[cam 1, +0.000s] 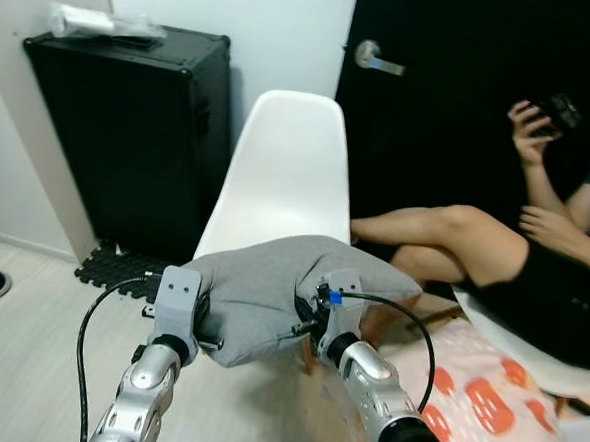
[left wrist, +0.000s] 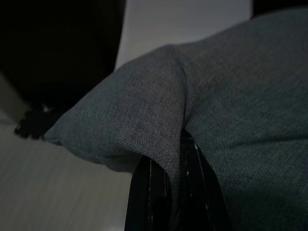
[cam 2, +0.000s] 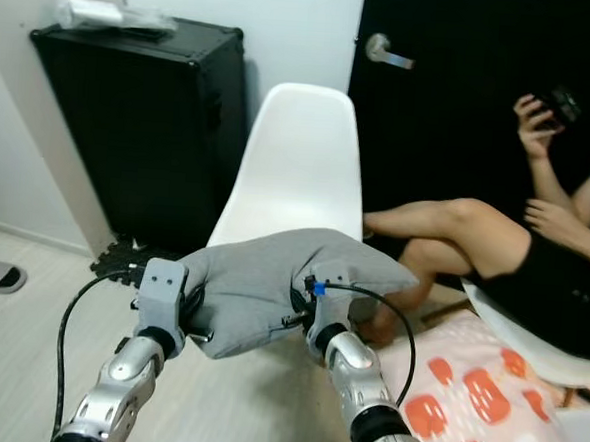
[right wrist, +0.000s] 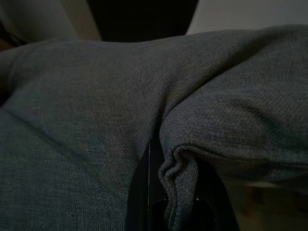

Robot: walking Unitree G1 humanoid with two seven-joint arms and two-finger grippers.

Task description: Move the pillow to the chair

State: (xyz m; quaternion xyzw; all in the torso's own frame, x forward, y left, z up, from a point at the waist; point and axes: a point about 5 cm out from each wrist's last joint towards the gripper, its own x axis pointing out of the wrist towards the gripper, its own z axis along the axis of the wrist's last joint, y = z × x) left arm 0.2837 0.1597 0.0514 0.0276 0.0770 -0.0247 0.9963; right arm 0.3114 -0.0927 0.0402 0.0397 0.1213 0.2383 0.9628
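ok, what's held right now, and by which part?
The grey pillow, held by both: left gripper pinches its left edge, right gripper a fold at its right side.

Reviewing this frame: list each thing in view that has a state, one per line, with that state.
pillow: grey, lifted in front of the chair, pinched at both ends
left pincer: shut on the pillow's fabric
right pincer: shut on a fold of the pillow
chair: white, upright, seat hidden behind the pillow
door: black, closed
black case: upright against the wall, a wrapped bundle on top
person: seated, legs crossed, holding a dark device up
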